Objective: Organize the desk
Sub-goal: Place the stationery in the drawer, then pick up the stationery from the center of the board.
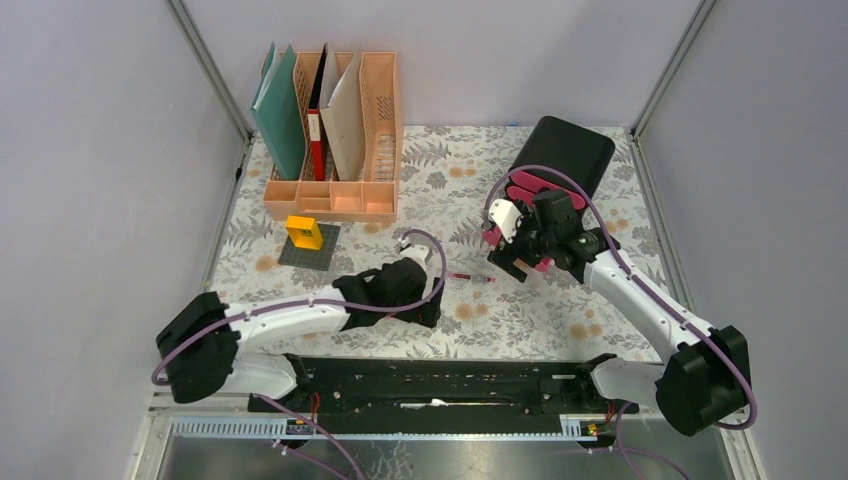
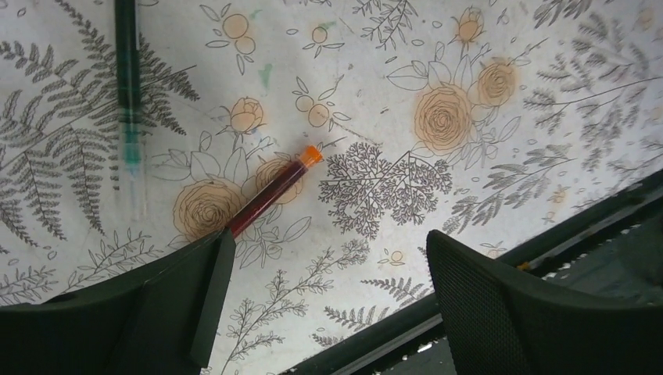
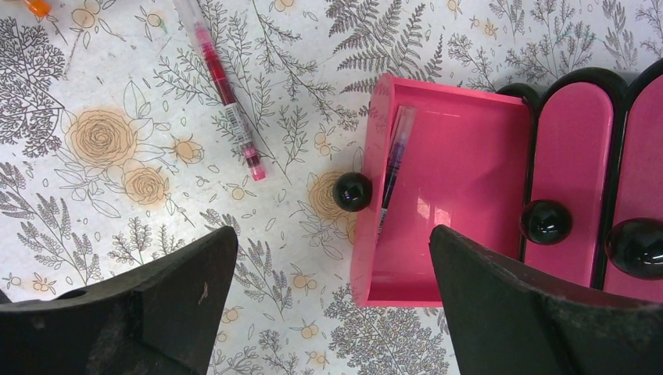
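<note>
I read left jaws released over an orange-capped pen (image 2: 270, 194) near the bench (image 1: 560, 320) front edge; right jaws released above the open pink drawer (image 3: 461, 195).

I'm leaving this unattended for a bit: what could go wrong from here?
1. The orange-capped pen lies off-centre, partly hidden under the open left claw. Closing may roll it away rather than grip it.
2. The drawer stands pulled out right below the open right claw. A low sweep could catch its knob.
3. Both claws work close together over the desk, so they might bump.
</note>
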`<control>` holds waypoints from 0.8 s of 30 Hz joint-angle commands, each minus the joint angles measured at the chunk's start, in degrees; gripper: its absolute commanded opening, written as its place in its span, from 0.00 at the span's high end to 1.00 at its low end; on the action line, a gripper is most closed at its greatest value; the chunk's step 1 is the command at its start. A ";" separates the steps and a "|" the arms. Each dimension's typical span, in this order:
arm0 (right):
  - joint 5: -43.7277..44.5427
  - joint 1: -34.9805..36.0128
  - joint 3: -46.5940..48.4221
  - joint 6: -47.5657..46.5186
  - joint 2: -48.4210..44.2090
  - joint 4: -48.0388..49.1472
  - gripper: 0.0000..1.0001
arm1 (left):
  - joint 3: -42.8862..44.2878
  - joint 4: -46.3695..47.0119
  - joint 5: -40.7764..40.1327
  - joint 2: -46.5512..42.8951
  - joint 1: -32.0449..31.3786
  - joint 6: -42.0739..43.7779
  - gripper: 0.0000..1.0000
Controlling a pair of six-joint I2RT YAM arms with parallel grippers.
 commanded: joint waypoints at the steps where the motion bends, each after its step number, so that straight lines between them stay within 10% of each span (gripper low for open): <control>1: -1.49 -0.24 1.31 -0.81 -1.41 -0.51 0.00 | 6.67 -7.47 -5.23 5.96 -1.85 4.04 0.04; 24: -1.68 -0.24 1.25 -1.17 -0.97 -0.79 0.00 | 10.74 -11.26 -8.71 18.81 -2.34 5.55 0.65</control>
